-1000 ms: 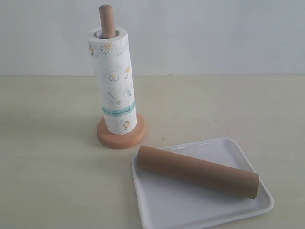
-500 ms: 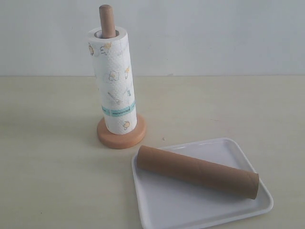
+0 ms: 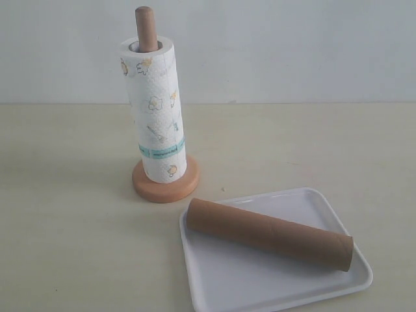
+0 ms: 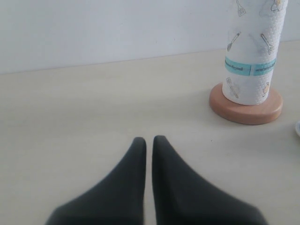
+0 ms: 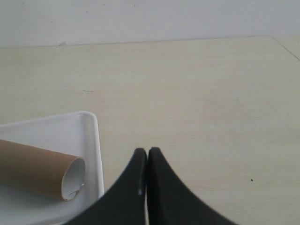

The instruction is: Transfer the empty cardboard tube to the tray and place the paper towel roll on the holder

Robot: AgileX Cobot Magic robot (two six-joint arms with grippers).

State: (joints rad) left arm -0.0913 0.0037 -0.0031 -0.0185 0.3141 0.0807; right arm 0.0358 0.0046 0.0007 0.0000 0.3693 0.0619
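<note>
The left gripper (image 4: pixel 149 139) has two matte black fingers (image 4: pixel 124 185), broad at the base and curving in to narrow, rounded tips. The right gripper (image 5: pixel 147 151) has the same smooth, black, tapered shape.

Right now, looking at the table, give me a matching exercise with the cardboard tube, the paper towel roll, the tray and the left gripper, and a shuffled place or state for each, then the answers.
Column one
1. cardboard tube
2. paper towel roll
3. tray
4. left gripper

Column two
A. standing upright on the holder, post poking out the top
B. shut, holding nothing
C. lying on its side in the tray
D. white, flat on the table beside the holder

Pairs: 1-C, 2-A, 3-D, 4-B
</note>
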